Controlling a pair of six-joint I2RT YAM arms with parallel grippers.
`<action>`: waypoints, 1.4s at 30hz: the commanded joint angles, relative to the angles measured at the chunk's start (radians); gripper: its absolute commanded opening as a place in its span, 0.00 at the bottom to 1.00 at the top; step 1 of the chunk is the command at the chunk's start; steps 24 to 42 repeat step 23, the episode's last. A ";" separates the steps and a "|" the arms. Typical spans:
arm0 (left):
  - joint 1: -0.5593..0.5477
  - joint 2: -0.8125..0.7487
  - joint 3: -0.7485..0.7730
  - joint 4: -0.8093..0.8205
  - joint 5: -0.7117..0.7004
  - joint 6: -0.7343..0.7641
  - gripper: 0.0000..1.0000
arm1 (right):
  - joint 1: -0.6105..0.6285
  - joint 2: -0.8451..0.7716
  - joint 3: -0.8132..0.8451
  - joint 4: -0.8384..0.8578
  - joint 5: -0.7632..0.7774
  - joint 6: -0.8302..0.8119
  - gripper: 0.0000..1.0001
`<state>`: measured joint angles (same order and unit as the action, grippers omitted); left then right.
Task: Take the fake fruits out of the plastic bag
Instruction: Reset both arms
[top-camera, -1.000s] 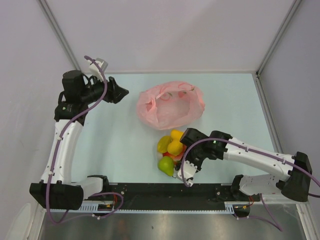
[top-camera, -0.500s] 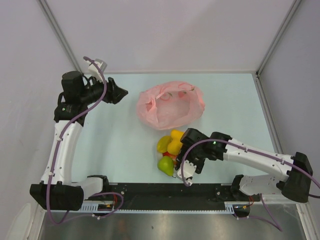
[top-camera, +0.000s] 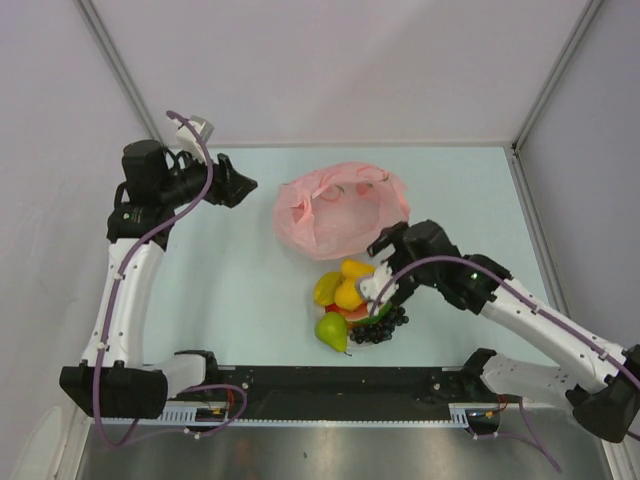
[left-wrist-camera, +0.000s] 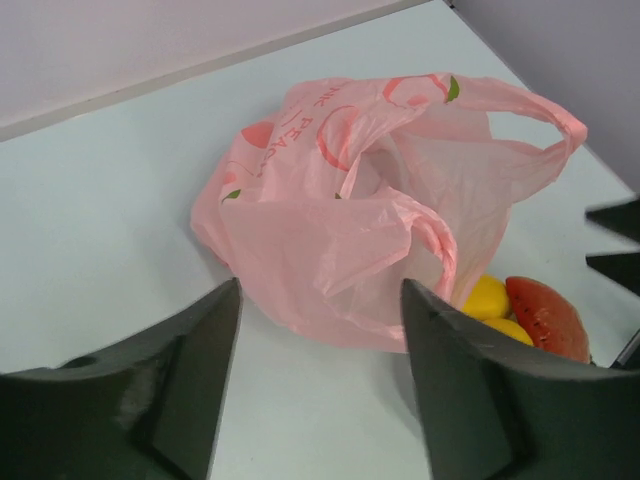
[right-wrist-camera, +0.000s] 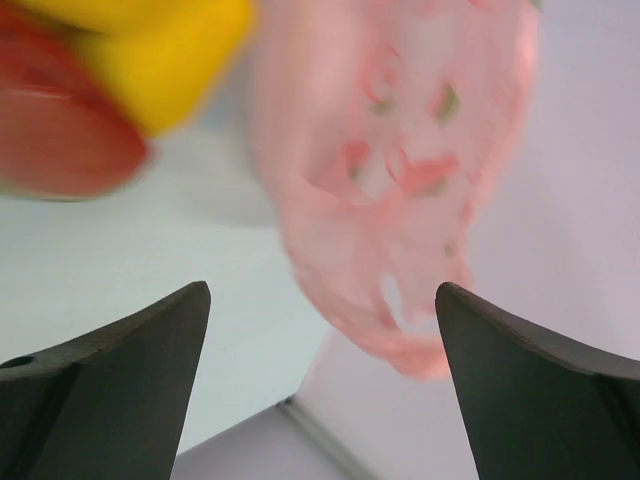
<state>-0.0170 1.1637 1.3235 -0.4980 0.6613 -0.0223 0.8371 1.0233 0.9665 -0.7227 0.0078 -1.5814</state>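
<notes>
The pink plastic bag (top-camera: 340, 210) lies crumpled at the middle of the table, its mouth and loop handles showing in the left wrist view (left-wrist-camera: 370, 200). Just in front of it the fake fruits form a pile: two yellow mango pieces (top-camera: 350, 283), a yellow pear (top-camera: 326, 289), a green pear (top-camera: 332, 331), a watermelon slice (top-camera: 356, 312) and a dark grape bunch (top-camera: 381, 326). My right gripper (top-camera: 388, 238) hovers open and empty between pile and bag, the blurred bag (right-wrist-camera: 400, 150) ahead of it. Left of the bag, my left gripper (top-camera: 244, 184) stands open and empty, facing it.
White walls close off the far and side edges of the pale table (top-camera: 230, 290). A black rail (top-camera: 320, 385) with the arm bases runs along the near edge. The right gripper's fingertips (left-wrist-camera: 615, 240) show at the right edge of the left wrist view.
My right gripper opened, left the grape bunch beside the pile and rose back toward the bag. The left arm stayed in place.
</notes>
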 joint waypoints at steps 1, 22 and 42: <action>0.008 0.025 0.108 -0.031 -0.018 0.053 1.00 | -0.159 -0.003 0.023 0.441 0.081 0.364 1.00; 0.008 0.080 -0.123 0.185 -0.545 0.108 1.00 | -0.745 0.193 0.158 0.348 0.175 1.465 1.00; 0.008 0.093 -0.112 0.181 -0.546 0.139 1.00 | -0.744 0.195 0.158 0.362 0.153 1.477 1.00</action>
